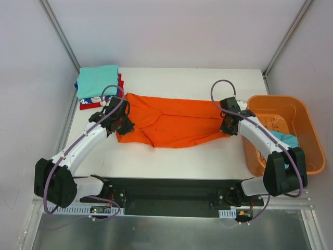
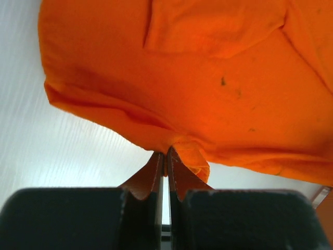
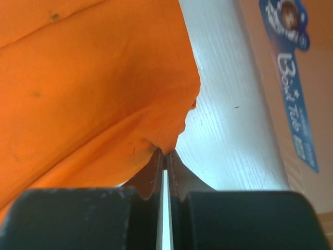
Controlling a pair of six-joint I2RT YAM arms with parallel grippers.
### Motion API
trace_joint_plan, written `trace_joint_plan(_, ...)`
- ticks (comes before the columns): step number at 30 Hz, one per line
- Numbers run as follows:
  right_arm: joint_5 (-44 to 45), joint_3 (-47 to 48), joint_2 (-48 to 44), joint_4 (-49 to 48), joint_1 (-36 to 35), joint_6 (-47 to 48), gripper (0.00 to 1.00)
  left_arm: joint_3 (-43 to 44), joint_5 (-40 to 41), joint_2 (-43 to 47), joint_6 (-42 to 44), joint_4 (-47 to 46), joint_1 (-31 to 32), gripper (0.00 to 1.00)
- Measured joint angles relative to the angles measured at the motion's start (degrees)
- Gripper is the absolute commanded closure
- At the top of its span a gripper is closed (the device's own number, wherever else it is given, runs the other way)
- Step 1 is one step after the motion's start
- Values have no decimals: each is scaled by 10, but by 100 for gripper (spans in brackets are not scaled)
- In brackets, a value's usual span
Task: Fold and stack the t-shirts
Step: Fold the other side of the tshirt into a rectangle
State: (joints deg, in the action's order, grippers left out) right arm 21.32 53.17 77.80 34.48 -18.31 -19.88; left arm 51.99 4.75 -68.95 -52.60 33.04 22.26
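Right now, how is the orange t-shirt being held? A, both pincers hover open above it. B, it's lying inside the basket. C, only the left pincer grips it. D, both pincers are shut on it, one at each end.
D: the left pincer and the right pincer each pinch a bunched edge of the orange t-shirt, which is spread on the table between them.

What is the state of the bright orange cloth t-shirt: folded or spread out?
Spread out: the orange t-shirt is stretched between the left gripper and the right gripper, each pinching one end.
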Motion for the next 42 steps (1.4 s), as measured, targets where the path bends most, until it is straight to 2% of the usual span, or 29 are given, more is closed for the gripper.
trace_joint_plan(13, -37, 165, 163, 42, 42, 56, 99, 189, -28, -171, 79, -26, -69, 100)
trace_joint_plan(32, -45, 239, 243, 68, 92, 82, 95, 347, -55, -337, 125, -28, -104, 100)
trace_joint_plan(34, -45, 246, 251, 69, 95, 82, 93, 359, -59, -351, 127, -27, -108, 100)
trace_joint_plan(35, -45, 248, 255, 69, 97, 82, 86, 365, -59, -358, 128, -28, -108, 100)
trace_joint_plan(36, -46, 251, 259, 70, 98, 82, 83, 373, -60, -368, 129, -28, -111, 99)
trace_joint_plan(38, -49, 257, 267, 70, 101, 85, 77, 390, -60, -386, 131, -28, -112, 84)
trace_joint_plan(39, -50, 261, 272, 70, 102, 86, 71, 397, -60, -397, 133, -28, -115, 68)
trace_joint_plan(40, -52, 265, 277, 70, 102, 89, 64, 407, -60, -407, 134, -26, -115, 46)
trace_joint_plan(42, -60, 275, 287, 71, 103, 96, 53, 430, -62, -433, 146, -28, -115, 30)
